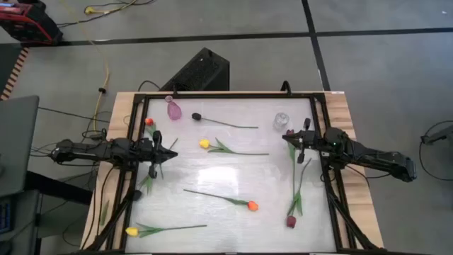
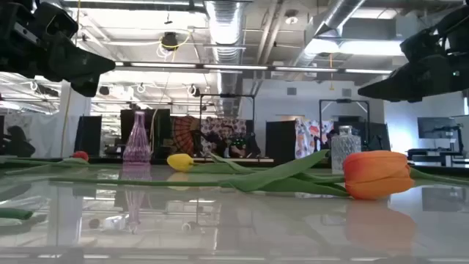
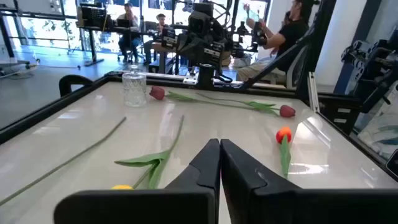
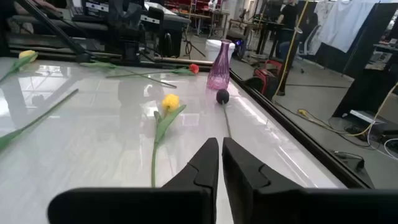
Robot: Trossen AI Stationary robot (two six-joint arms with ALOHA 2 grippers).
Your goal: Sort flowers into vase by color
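White and glossy, the surface [image 1: 233, 177] lies inside a wooden border, and no brand, label or writing can be read anywhere.

The left gripper [image 1: 172, 148] hovers over the left side, fingers pressed together. A red-orange tulip [image 1: 149, 122] lies at the far left, with a pink vase [image 1: 173, 109] just right of it. A yellow tulip [image 1: 132, 231] rests near the left front corner. Right of the vase lies a black flower [image 1: 196, 116], and nearer, a second yellow tulip [image 1: 204, 144] with narrow leaves. An orange tulip [image 1: 252, 206] lies at centre front. A clear vase [image 1: 281, 120] stands far right. A maroon tulip [image 1: 291, 222] lies at right front, its thin green stem running toward the right gripper [image 1: 286, 136], whose fingers are also closed together.
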